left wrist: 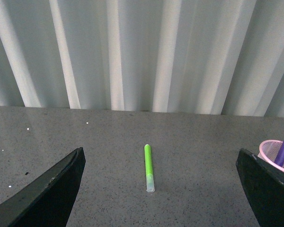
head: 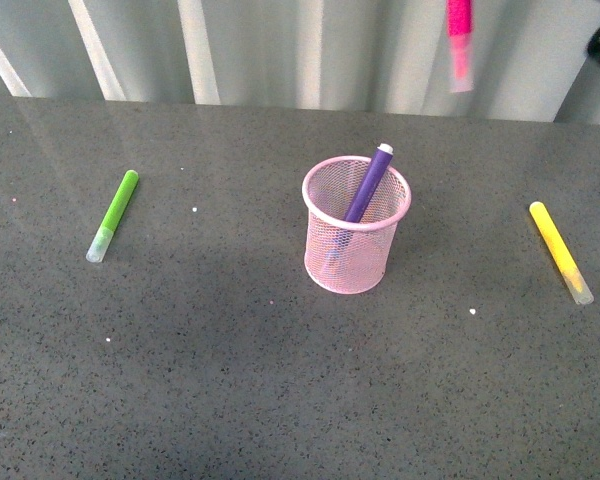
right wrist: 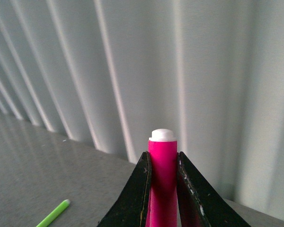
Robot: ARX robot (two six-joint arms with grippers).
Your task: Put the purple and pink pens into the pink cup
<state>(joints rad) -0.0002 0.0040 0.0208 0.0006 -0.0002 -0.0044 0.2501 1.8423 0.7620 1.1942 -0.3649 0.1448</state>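
We see grey surface (head: 280,400), pink cup (head: 372,262) upright mid-surface, purple pen (head: 368,186) leaning inside it. Left fingers (left wrist: 52,194) spread wide, empty. Right fingers (right wrist: 135,198) clamp pink pen (right wrist: 162,175), held high off the surface. Green marker (head: 113,215) lies left, yellow marker (head: 560,252) right.

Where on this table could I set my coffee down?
Bare tabletop lies between the green marker and the pink cup, between the cup and the yellow marker, and all along the near edge. Nowhere is crowded.
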